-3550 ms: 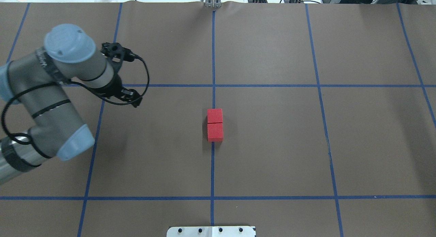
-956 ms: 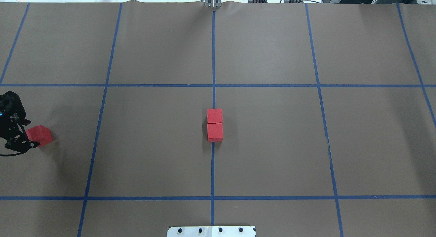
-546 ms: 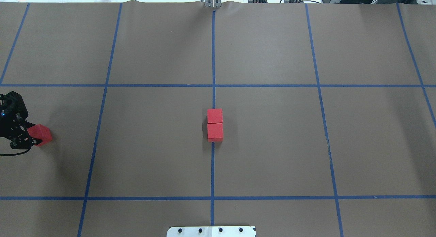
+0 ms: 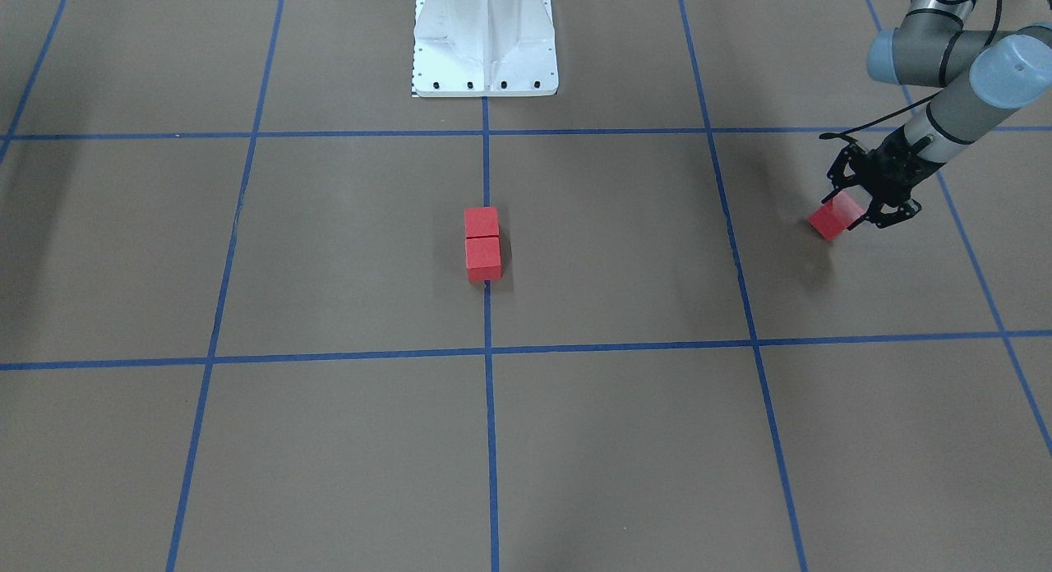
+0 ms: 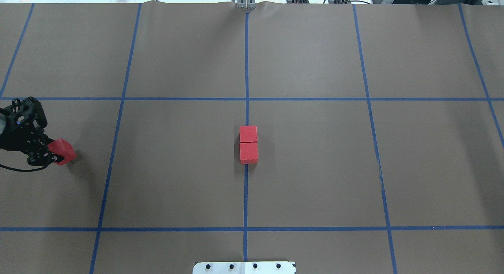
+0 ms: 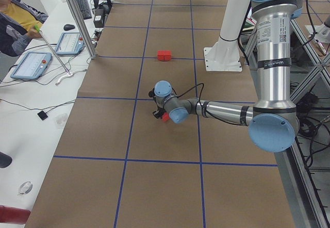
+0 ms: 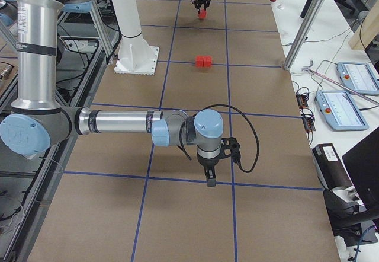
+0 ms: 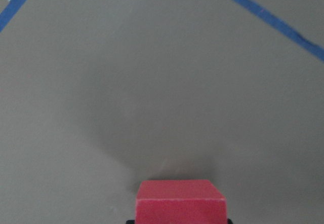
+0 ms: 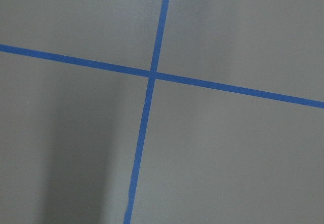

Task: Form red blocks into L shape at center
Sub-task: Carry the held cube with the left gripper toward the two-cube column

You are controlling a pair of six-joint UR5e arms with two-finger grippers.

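Two red blocks (image 5: 248, 134) (image 5: 249, 152) lie touching in a short column on the blue line at the center (image 5: 246, 179); in the front-facing view they are the pair of red blocks (image 4: 482, 243). A third red block (image 5: 63, 152) (image 4: 833, 221) is at the far left, held a little above the table, with my left gripper (image 5: 55, 153) (image 4: 855, 207) shut on it. The left wrist view shows this block (image 8: 180, 201) at the bottom edge, with its shadow on the paper. My right gripper (image 7: 210, 179) shows only in the exterior right view, empty; I cannot tell whether it is open.
The white robot base plate (image 4: 485, 38) (image 5: 244, 267) stands at the table's near edge. A metal post (image 5: 246, 0) rises at the far edge. In the exterior left view a seated person (image 6: 15, 16) and tablets (image 6: 31, 65) are beside the table.
The left arm swung out to the left edge, where its gripper took the third block. In the last half second gripper and block have moved right and slightly up.
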